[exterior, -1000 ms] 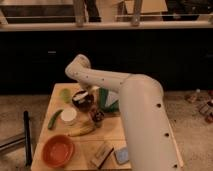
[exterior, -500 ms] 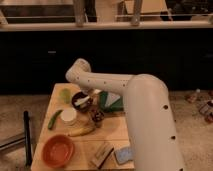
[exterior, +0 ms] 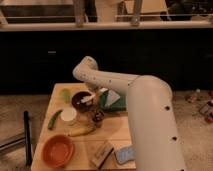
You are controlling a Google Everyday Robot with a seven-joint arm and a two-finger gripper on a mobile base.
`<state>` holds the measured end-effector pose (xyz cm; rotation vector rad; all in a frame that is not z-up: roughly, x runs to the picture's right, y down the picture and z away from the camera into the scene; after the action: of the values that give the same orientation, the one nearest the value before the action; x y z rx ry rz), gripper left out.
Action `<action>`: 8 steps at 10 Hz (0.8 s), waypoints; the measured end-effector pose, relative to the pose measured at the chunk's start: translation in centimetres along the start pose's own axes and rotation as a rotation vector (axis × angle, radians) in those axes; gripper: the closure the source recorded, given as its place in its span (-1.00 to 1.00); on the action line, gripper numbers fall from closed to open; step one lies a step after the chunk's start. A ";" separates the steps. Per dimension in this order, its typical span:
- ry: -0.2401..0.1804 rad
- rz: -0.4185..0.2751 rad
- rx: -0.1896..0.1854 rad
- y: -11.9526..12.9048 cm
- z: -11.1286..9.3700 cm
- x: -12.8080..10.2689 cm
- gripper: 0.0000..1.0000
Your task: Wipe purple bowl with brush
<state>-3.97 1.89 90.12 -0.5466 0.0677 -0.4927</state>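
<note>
The purple bowl (exterior: 80, 101), small and almost black, sits at the back of the wooden table (exterior: 115, 134). The pale, slim brush (exterior: 88, 98) lies slanted across the bowl's right half. My gripper (exterior: 93, 96) is at the end of the white arm, which comes down from its elbow (exterior: 86, 68). It hangs at the bowl's right rim, right at the brush's upper end. The arm's bulk hides how the gripper meets the brush.
A green round fruit (exterior: 65, 93), white round container (exterior: 68, 115), green vegetable (exterior: 54, 119), banana (exterior: 82, 131) and small dark object (exterior: 96, 117) ring the bowl. An orange bowl (exterior: 57, 150), tan block (exterior: 101, 154) and bluish packet (exterior: 125, 154) lie in front. A green bag (exterior: 113, 99) is on the right.
The arm's end has shifted slightly towards the dark bowl's right rim. The pale brush now shows more plainly across the bowl. The other objects stay put.
</note>
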 end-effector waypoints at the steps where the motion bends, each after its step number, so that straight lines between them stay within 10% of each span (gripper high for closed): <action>1: 0.002 0.011 -0.005 -0.4 0.3 0.4 0.96; 8: 0.008 -0.002 0.034 -4.1 -1.1 -1.1 0.96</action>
<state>-6.97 -1.15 91.23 -0.5113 0.0658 -0.4969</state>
